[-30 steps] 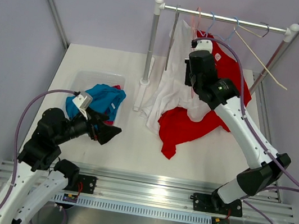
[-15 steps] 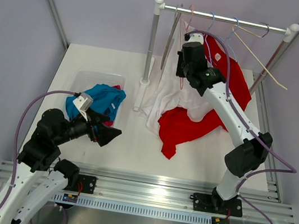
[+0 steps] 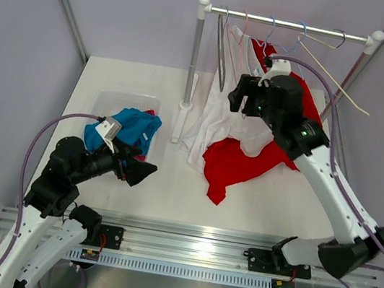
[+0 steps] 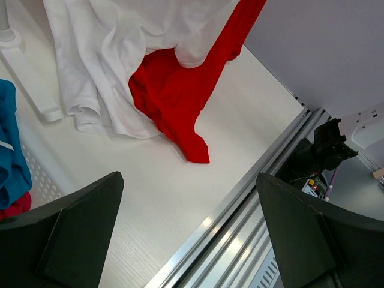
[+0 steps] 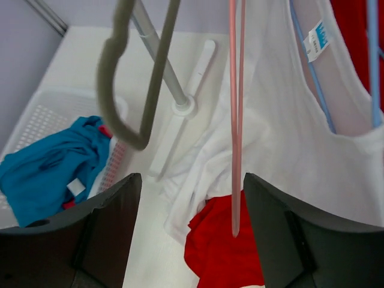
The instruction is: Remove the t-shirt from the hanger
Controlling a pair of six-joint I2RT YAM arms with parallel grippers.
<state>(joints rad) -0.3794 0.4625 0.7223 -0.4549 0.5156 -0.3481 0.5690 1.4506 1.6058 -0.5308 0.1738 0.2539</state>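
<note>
A white t-shirt point(image 3: 220, 112) point(image 5: 288, 138) hangs on a blue hanger point(image 5: 313, 81) from the rail point(image 3: 291, 25), its lower part bunched on the table. A red t-shirt point(image 3: 241, 163) point(image 5: 223, 258) hangs beside it and spreads over the table too. My right gripper point(image 3: 236, 96) point(image 5: 189, 240) is open just in front of the white t-shirt, holding nothing. An empty pink hanger point(image 5: 236, 120) dangles in the gap between its fingers without touching them. My left gripper point(image 3: 147, 170) point(image 4: 189, 240) hovers open over the table's near left. Both shirts point(image 4: 120, 60) lie beyond it.
An empty grey hanger point(image 3: 221, 53) point(image 5: 129, 78) hangs tilted near the rack's left post point(image 3: 194, 57). A beige hanger point(image 3: 337, 78) sticks out at the right end. A clear basket point(image 3: 111, 98) holding blue clothes point(image 3: 132, 127) sits at the left. Walls close in on both sides.
My right gripper, shut up near the rail a moment ago, has opened almost in place. The grey and pink hangers have swung. The left arm has stayed put.
</note>
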